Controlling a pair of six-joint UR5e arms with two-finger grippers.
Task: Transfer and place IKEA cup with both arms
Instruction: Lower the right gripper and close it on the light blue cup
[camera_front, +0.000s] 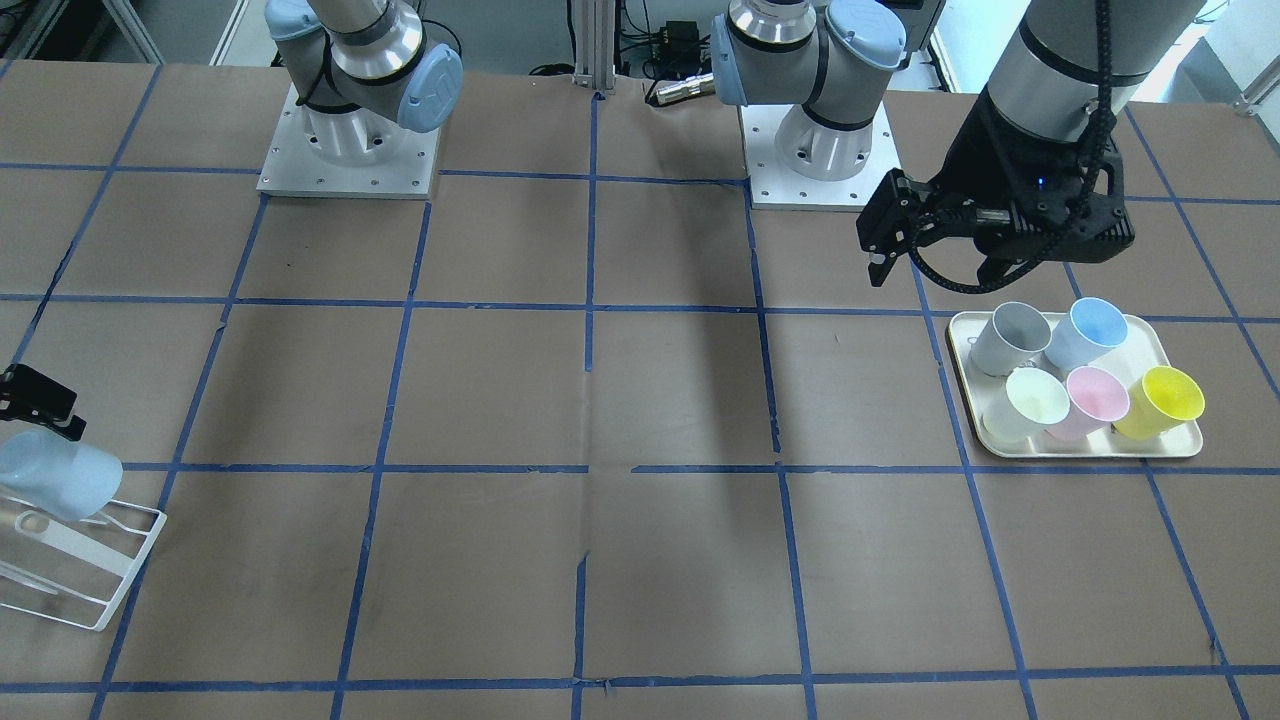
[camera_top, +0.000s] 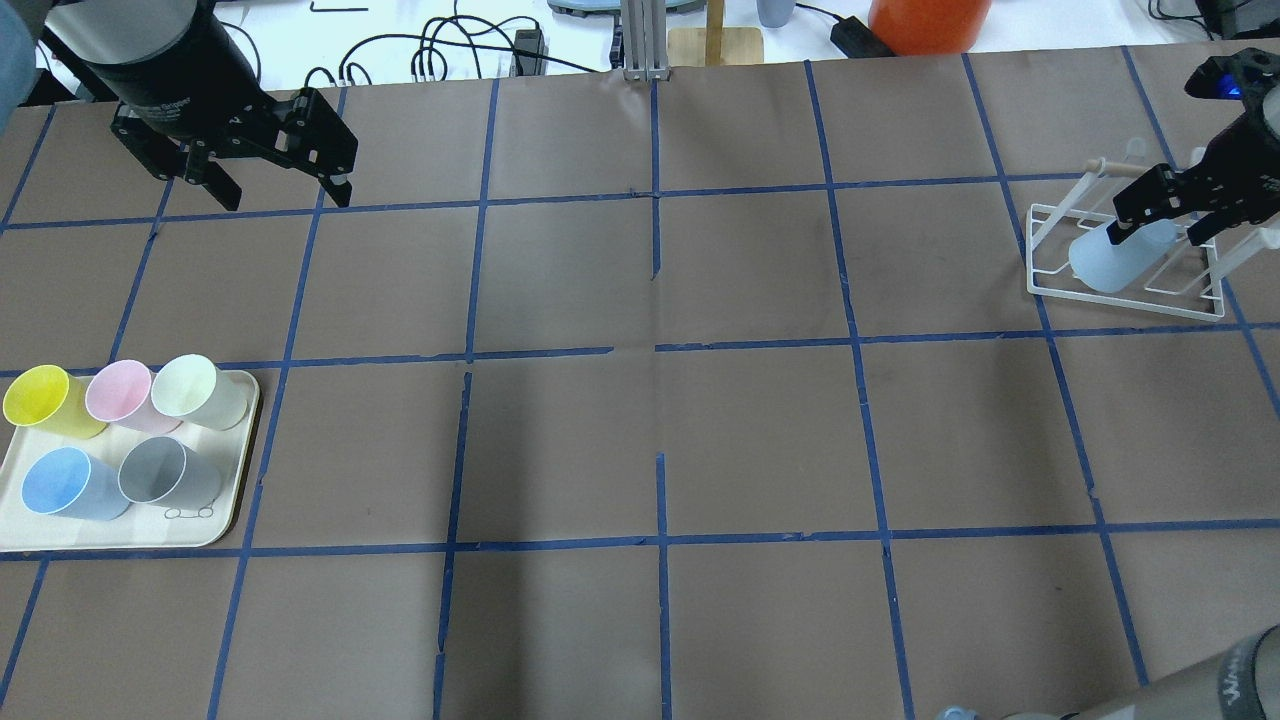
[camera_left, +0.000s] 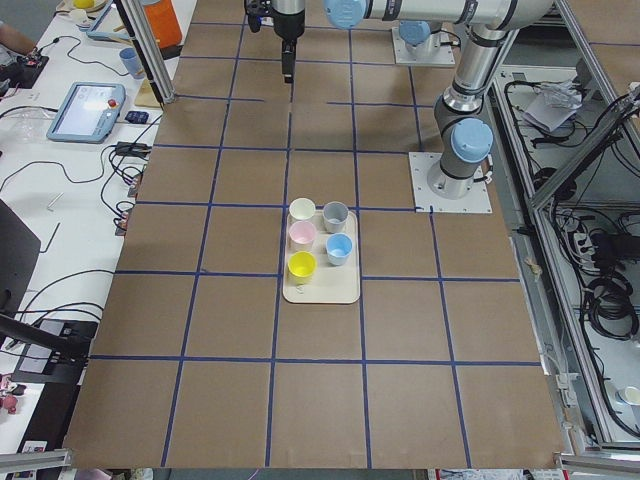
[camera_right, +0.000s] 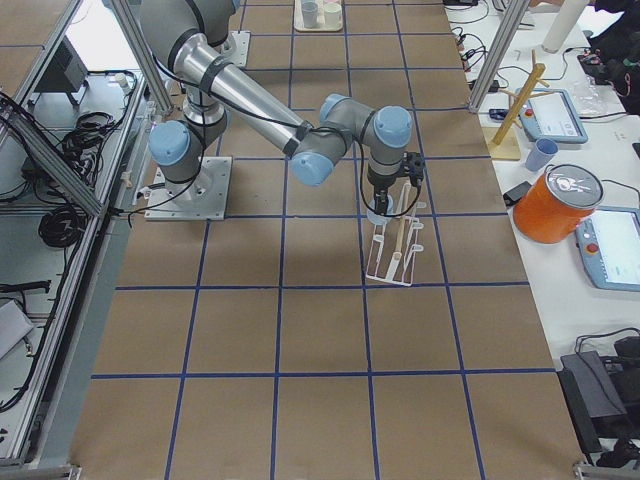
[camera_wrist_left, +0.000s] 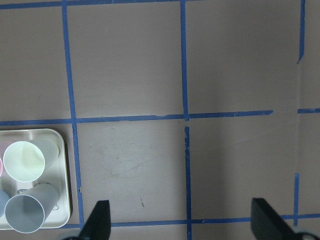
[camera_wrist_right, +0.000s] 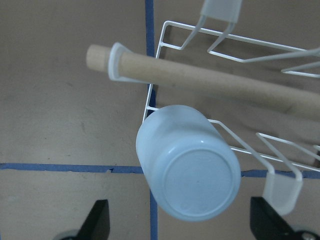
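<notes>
The pale light-blue IKEA cup (camera_top: 1110, 258) lies tilted, bottom up, on a white wire rack (camera_top: 1130, 295) at the table's far right. In the right wrist view the cup's base (camera_wrist_right: 187, 165) faces the camera. My right gripper (camera_top: 1165, 228) is open; its fingers stand wide on either side of the cup and do not touch it. From the front, the cup (camera_front: 60, 478) and gripper (camera_front: 25, 400) are at the left edge. My left gripper (camera_top: 280, 190) is open and empty above the far-left table, away from the tray; it also shows in the front view (camera_front: 940, 268).
A cream tray (camera_top: 120, 540) at the near left holds a yellow cup (camera_top: 40, 400), a pink cup (camera_top: 118, 392), a pale green cup (camera_top: 195, 388), a twin blue cup (camera_top: 65, 483) and a grey cup (camera_top: 160, 472). A wooden dowel (camera_wrist_right: 200, 75) crosses the rack.
</notes>
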